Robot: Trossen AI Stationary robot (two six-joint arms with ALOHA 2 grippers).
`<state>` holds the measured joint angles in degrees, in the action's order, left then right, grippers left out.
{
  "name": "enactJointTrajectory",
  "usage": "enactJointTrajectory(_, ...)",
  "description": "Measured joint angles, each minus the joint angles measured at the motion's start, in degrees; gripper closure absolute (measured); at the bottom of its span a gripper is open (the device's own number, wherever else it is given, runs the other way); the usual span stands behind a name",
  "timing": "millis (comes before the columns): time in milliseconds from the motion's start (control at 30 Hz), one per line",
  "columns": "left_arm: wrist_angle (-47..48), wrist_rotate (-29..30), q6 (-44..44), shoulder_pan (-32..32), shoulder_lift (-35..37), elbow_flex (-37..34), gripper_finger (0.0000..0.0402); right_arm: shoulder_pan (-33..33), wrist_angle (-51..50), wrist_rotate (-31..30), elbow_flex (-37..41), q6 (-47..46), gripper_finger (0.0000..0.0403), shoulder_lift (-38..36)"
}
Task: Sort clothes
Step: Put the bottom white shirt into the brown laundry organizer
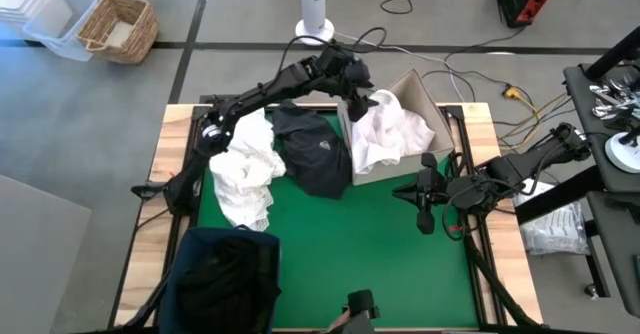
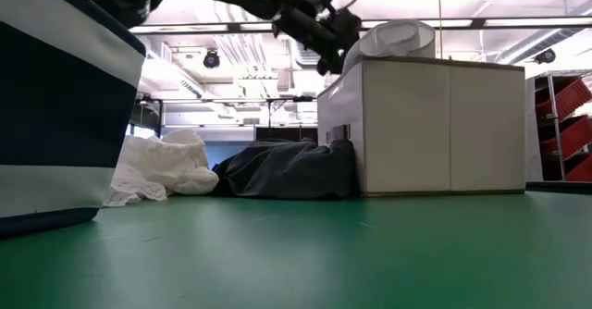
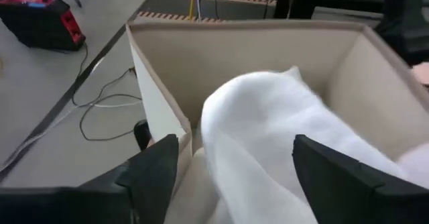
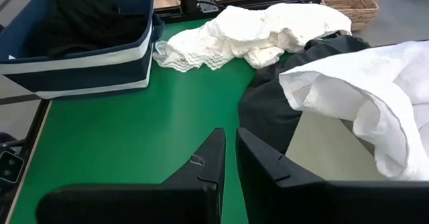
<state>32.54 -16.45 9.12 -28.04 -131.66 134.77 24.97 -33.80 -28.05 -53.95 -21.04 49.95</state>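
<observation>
Left tool (image 1: pixel 362 102) over the cardboard box (image 1: pixel 420 91), jaws spread wide, gripping nothing; white garment (image 3: pixel 268 137) sits between the fingers, draped into the box, looks like a drop for the whites. Right tool (image 4: pixel 228 158) shut and empty, parked high at the desk's (image 1: pixel 350 234) right side. Unsorted: white pile (image 1: pixel 245 169) and dark garment with small logo (image 1: pixel 315 152), touching the box wall. Navy bin (image 4: pixel 80 49) near corner, holds dark fabric. White fabric spills over the box's rim.
</observation>
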Motion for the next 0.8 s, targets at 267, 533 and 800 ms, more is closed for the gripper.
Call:
enactJointTrajectory(267, 9.6, -1.6, 4.3, 0.2, 3.9, 0.1, 0.0118, 0.0, 0.0, 0.0, 0.0, 0.0, 0.0374, 0.0)
enactJointTrajectory(533, 17.0, -28.3, 9.9, 1.9, 9.2, -0.2, 0.0118, 0.0, -0.3, 0.0, 0.0, 0.0, 0.0374, 0.0)
enactJointTrajectory(800, 25.9, -9.1, 13.3, 7.9, 14.3, -0.9, 0.0118, 0.0, -0.4, 0.0, 0.0, 0.0, 0.0374, 0.0)
